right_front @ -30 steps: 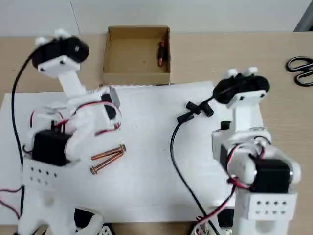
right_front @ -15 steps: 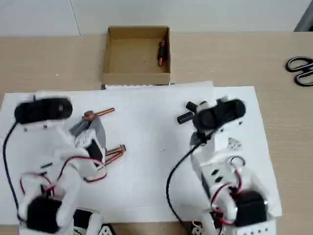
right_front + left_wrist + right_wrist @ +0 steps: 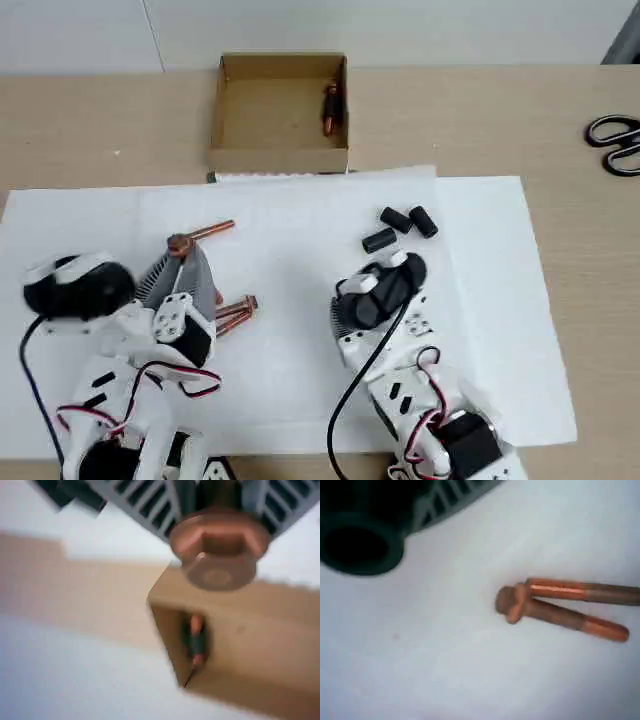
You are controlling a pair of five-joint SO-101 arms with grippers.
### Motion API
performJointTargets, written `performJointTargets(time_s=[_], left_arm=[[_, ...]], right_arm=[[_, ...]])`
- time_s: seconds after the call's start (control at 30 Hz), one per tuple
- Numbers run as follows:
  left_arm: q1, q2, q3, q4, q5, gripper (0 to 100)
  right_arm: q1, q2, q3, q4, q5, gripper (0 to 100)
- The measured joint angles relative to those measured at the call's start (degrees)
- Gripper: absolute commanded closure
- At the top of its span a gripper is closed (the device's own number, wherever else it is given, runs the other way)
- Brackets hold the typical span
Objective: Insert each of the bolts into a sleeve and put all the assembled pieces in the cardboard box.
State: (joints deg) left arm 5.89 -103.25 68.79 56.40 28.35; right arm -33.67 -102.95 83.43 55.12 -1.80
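Clamped jaws on the left gripper (image 3: 181, 247) pinch a copper bolt (image 3: 212, 231) near its head in the high view, the shank pointing out over the white paper sheet (image 3: 290, 380). Two loose bolts (image 3: 237, 310) lie on the sheet just beside that gripper, their heads at opposite ends. Three black sleeves (image 3: 378, 240) sit close together farther across the sheet, well apart from the loose bolts, and the right gripper (image 3: 345, 312) hangs low between the two groups. The cardboard box (image 3: 280, 160) stands on the table (image 3: 100, 120) beyond the sheet, with one assembled piece (image 3: 331, 108) lying along its inner wall; scissors (image 3: 612, 140) rest at the table's far edge. From the left wrist view, the copper bolt's flanged hex head (image 3: 218, 550) is gripped between grey ribbed fingers (image 3: 135, 510), and behind it the cardboard box (image 3: 260, 630) shows the assembled piece (image 3: 195, 641) inside. From the right wrist view, the right gripper's jaws are closed around a held sleeve (image 3: 360, 542), its hollow end facing the camera, with the two loose bolts (image 3: 555, 605) beyond it on the sheet.
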Motion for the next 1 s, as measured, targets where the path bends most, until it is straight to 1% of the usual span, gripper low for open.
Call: performJointTargets(time_s=[0.13,0.3,0.57,0.8,1.0], left_arm=[[0.0,0.1,1.7,-4.2,2.2,99],[0.3,0.1,3.3,-6.8,4.2,99],[9.1,0.1,3.4,-7.4,10.5,99],[12.6,0.1,4.3,-7.4,11.0,99],[14.5,0.1,7.3,-7.4,10.3,99]], right_arm=[[-2.6,-0.2,3.2,-4.1,0.0,99.7],[-7.6,-0.2,5.5,-8.4,0.0,99.7],[-11.6,-0.2,9.8,-15.0,0.0,99.7],[-15.5,-0.2,9.8,-15.6,0.0,99.7],[-15.8,-0.2,9.8,-17.3,0.0,99.7]])
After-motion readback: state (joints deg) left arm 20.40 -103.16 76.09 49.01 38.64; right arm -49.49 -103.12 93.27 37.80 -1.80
